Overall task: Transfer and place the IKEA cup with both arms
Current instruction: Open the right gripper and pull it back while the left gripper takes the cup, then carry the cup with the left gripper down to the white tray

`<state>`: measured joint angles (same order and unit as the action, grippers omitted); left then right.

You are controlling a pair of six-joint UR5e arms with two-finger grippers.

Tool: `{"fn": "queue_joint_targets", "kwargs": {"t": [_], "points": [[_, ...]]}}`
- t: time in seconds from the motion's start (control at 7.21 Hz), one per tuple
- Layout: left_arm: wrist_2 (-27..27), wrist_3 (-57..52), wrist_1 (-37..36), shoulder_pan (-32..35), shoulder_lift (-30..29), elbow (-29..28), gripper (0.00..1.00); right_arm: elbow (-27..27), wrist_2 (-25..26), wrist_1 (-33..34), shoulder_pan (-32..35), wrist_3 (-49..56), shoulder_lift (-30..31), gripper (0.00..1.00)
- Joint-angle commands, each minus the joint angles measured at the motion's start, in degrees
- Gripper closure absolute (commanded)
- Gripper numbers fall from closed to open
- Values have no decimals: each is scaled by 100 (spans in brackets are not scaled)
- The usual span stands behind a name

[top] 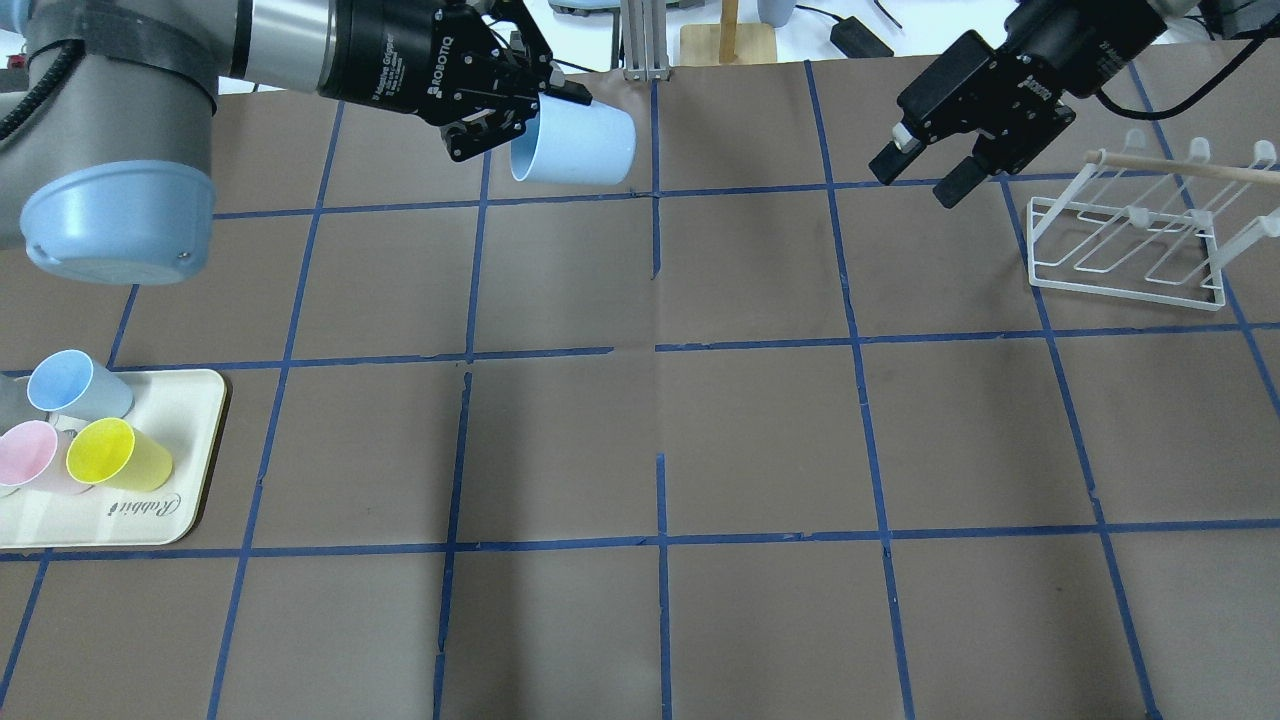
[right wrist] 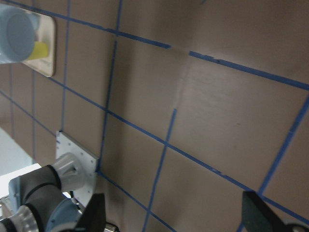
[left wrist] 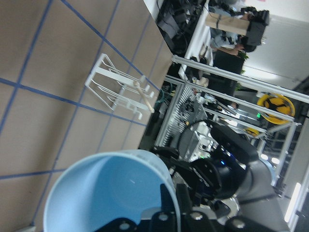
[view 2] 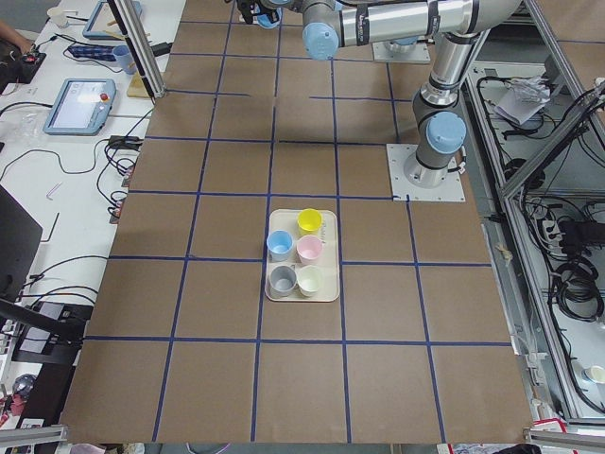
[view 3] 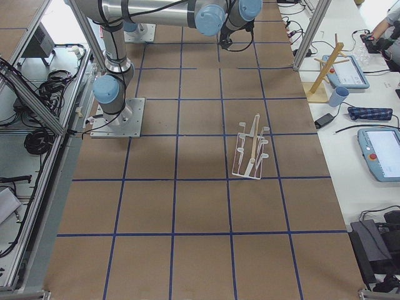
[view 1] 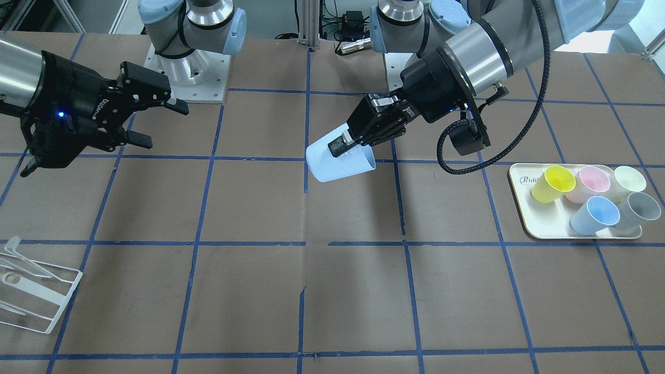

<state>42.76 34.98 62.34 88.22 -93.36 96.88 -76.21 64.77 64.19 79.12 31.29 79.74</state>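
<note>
The IKEA cup [view 1: 337,165], pale icy-blue, hangs on its side above the table near the middle, its base towards my right arm. My left gripper [view 1: 344,147] is shut on its rim, one finger inside and one outside. In the overhead view the cup [top: 585,145] sits just right of the left gripper [top: 520,105]. The left wrist view looks into the cup's sky-blue inside [left wrist: 108,193]. My right gripper [view 1: 158,123] is open and empty, well apart from the cup; in the overhead view it [top: 925,172] is beside the rack.
A white wire rack [top: 1130,245] with a wooden rod stands on my right; it also shows in the front view [view 1: 39,291]. A cream tray [view 1: 543,224] on my left holds yellow [view 1: 553,183], pink [view 1: 591,183], pale green [view 1: 629,180], sky-blue [view 1: 596,214] and grey [view 1: 641,209] cups.
</note>
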Motion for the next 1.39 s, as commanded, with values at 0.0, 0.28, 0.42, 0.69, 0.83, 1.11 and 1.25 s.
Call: {"fn": "queue_joint_targets", "kwargs": {"t": [0.0,0.28,0.42,0.69,0.83,1.11,1.25], "points": [[1265,-1816,722,-32,54,155,100,-17,1645,899,497,-1540,7,0],[2575,-3397,1594,-461,98,165,100,-43,2318,1601,1138,-3182,15,0],[3502,-4133,1762,-681,90,165,100,-87,2660,1910,1393,-3713,15,0],[4159,-5197,2194,-1313,-15,182,100,-419,2865,3015,1458,-3815,15,0],[4675,-5760,2177,-1586,-111,191,100,-447,2857,3012,1440,-3823,15,0],[5224,-5985,1820,-1859,-287,383,100,-291,2543,2385,1361,-3823,42,0],[5277,-6412,1077,-2122,-427,680,100,-202,2523,2136,1378,-3832,42,0]]}}
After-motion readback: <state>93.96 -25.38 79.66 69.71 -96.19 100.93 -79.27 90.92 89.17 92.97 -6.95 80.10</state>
